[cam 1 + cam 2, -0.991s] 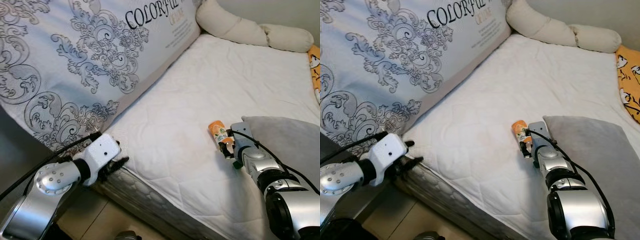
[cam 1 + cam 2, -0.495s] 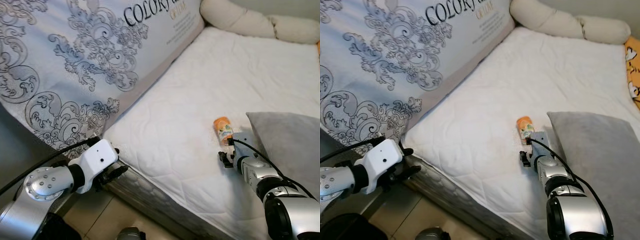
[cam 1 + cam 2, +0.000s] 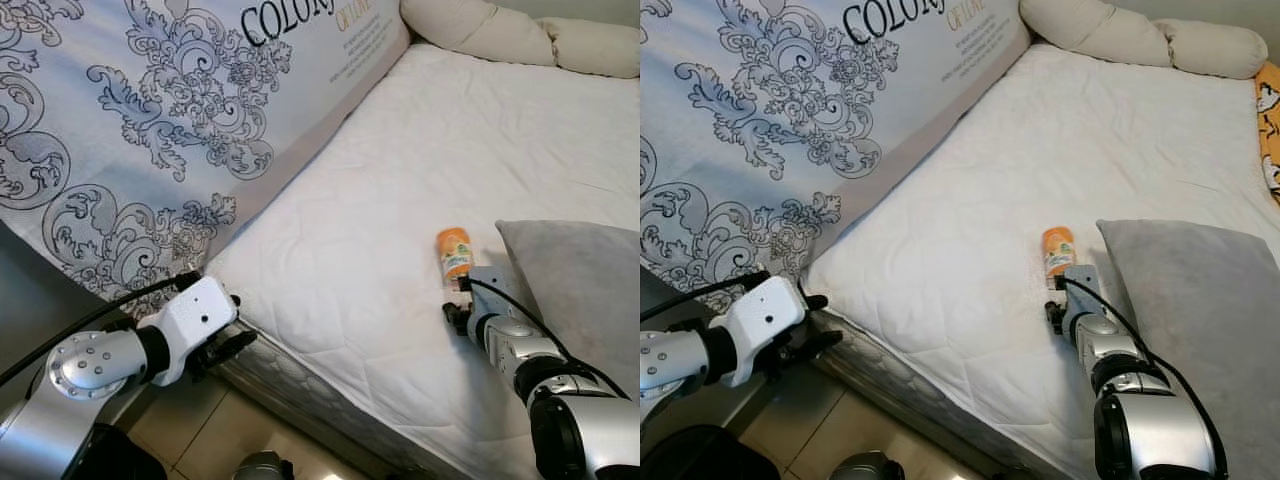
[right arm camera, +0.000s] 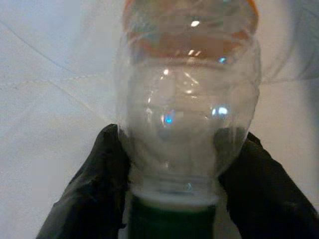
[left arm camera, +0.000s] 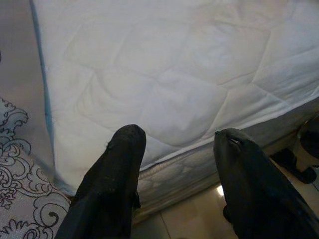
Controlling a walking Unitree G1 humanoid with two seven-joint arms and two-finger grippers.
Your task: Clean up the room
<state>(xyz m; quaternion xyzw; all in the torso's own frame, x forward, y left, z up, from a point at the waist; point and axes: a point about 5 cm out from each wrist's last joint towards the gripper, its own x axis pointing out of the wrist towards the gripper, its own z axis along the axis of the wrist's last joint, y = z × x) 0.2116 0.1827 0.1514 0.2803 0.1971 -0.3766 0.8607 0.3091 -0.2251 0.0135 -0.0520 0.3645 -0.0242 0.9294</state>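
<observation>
Clear plastic bottle [image 3: 1058, 252] with an orange label lies on its side on the white mattress [image 3: 420, 150], just beside the grey pillow [image 3: 1200, 300]. Right gripper [image 4: 174, 164] has a finger on each side of the bottle's neck end (green cap toward the wrist), clamped on it. Left gripper [image 5: 177, 149] hangs at the mattress's near corner, fingers spread and holding nothing, next to the patterned cover [image 3: 150, 120].

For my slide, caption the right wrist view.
Right gripper, jaws closed around the neck end of a clear plastic bottle lying on the white mattress.
</observation>
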